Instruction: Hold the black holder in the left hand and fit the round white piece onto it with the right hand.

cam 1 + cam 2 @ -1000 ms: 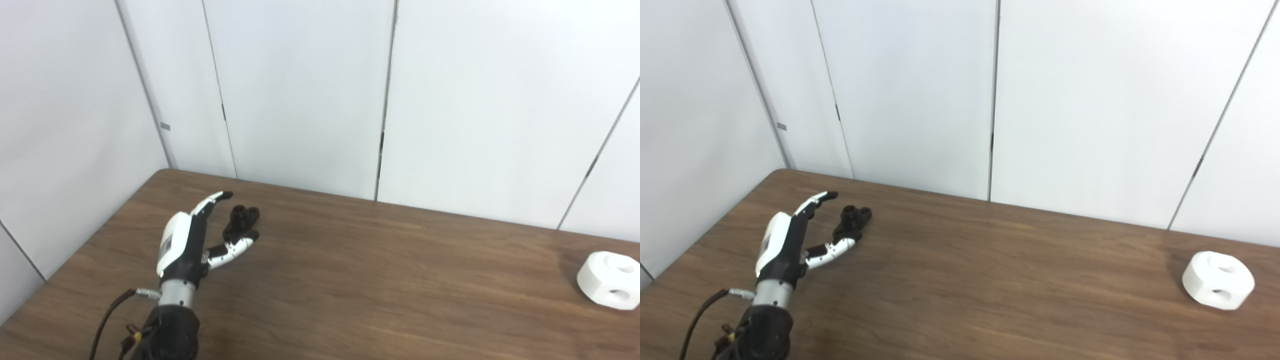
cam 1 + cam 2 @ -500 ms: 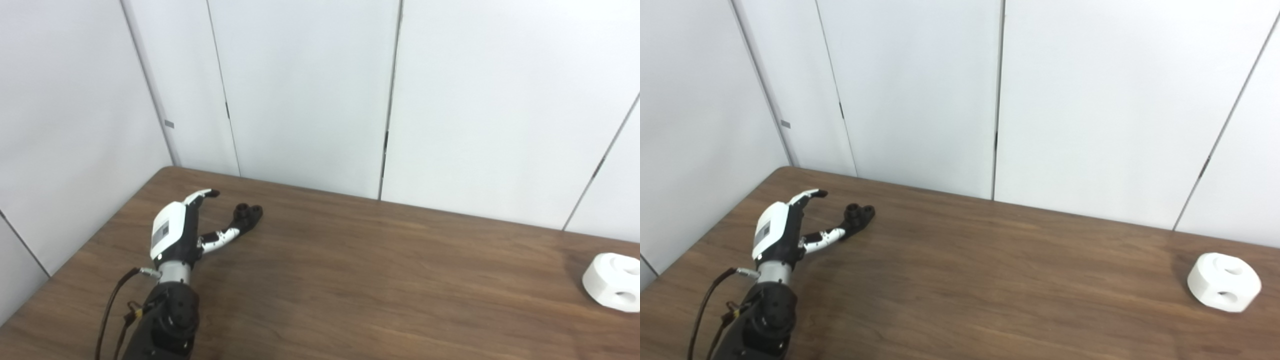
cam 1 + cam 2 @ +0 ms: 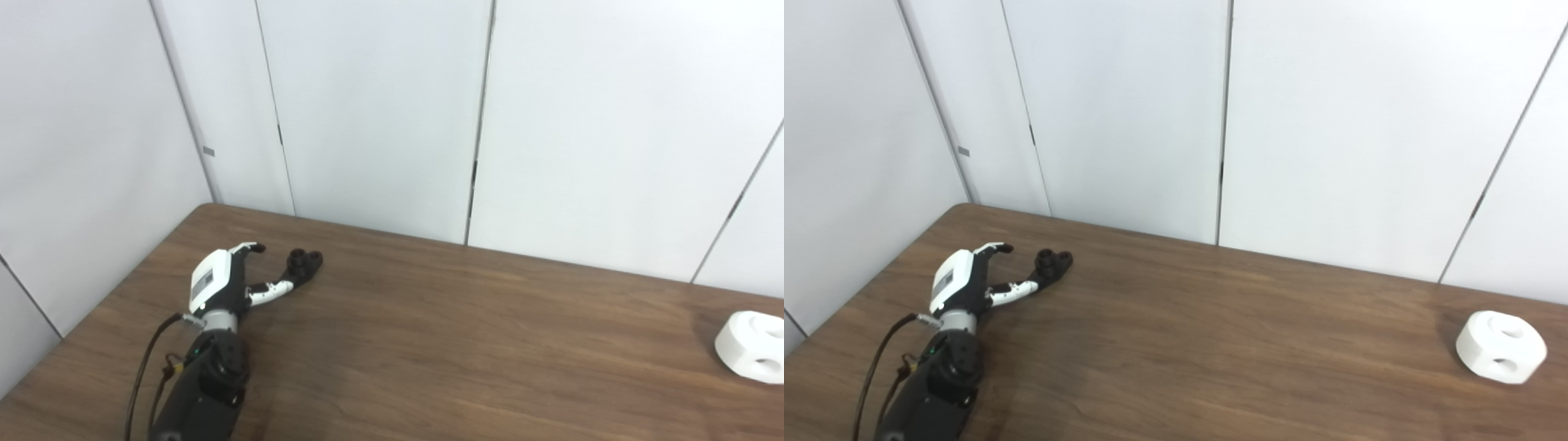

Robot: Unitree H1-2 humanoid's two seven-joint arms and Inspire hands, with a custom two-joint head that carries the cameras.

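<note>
Left eye view: left hand [image 3: 220, 283] spread beside black holder [image 3: 304, 263]

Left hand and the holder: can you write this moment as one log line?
left hand: open, at holder | holder: on table | white piece: far right, untouched | right hand: not in view

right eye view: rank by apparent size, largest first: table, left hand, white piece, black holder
1. Table, far the largest.
2. Round white piece and left hand: similar apparent size, and they sit at different distances from the camera, so I won't rank them.
3. Black holder, smallest; part of it is hidden behind the thumb.
</note>
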